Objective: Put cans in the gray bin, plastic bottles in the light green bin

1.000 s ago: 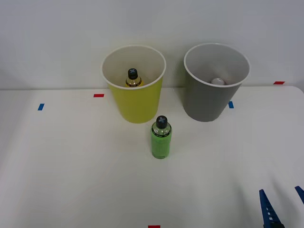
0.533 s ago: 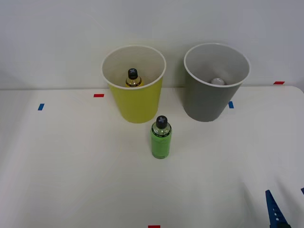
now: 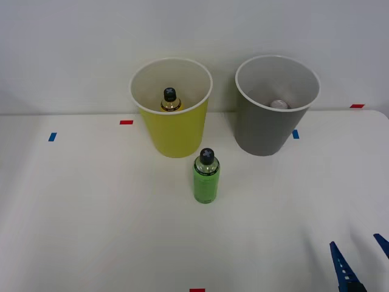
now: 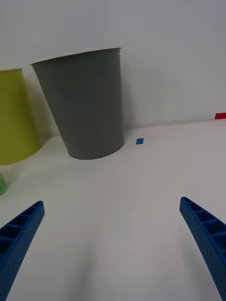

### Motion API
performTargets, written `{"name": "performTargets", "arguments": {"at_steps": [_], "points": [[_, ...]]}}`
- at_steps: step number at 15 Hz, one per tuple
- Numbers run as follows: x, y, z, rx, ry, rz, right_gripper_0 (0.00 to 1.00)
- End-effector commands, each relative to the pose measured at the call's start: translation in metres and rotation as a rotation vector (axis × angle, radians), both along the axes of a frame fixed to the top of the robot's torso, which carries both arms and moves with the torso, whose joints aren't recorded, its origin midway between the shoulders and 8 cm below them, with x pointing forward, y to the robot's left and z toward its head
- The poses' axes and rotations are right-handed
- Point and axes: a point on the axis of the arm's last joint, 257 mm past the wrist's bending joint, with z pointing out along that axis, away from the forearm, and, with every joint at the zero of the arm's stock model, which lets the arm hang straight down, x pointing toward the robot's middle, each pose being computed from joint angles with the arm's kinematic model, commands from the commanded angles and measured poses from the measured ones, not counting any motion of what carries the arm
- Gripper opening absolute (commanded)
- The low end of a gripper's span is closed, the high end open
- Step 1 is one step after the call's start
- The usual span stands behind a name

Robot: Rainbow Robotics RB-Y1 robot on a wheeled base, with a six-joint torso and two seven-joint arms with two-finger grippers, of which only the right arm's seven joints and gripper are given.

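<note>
A bright green plastic bottle (image 3: 206,177) with a black cap stands upright on the white table, just in front of the light green bin (image 3: 172,131). An amber bottle (image 3: 170,100) stands inside that bin. The gray bin (image 3: 271,125) is to its right, and the silver top of a can (image 3: 278,104) shows inside it. My right gripper (image 3: 360,255) is at the table's near right corner, open and empty, well away from the green bottle. In the wrist view its fingers (image 4: 21,230) are spread wide, facing the gray bin (image 4: 84,108), with the light green bin (image 4: 16,117) beside it.
Small red tape marks (image 3: 126,122) and blue tape marks (image 3: 52,137) dot the table (image 3: 91,213). A white wall rises right behind the bins. A red mark (image 3: 197,290) sits at the table's near edge.
My right gripper shifted toward the frame's right edge half a second ago and has come back left to about where it was a second ago. Nothing else moved.
</note>
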Motion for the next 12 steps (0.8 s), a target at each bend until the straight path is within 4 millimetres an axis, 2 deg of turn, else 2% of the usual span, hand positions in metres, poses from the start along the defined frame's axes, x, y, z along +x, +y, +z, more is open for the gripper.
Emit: {"name": "performTargets", "arguments": {"at_steps": [1, 4, 12], "points": [[0.0, -0.0004, -0.0019, -0.02, 0.006, 0.003, 1.0], [-0.0026, -0.0078, -0.0036, -0.033, 0.034, 0.004, 1.0], [0.002, -0.0059, -0.005, -0.087, 0.036, 0.011, 1.0]]}}
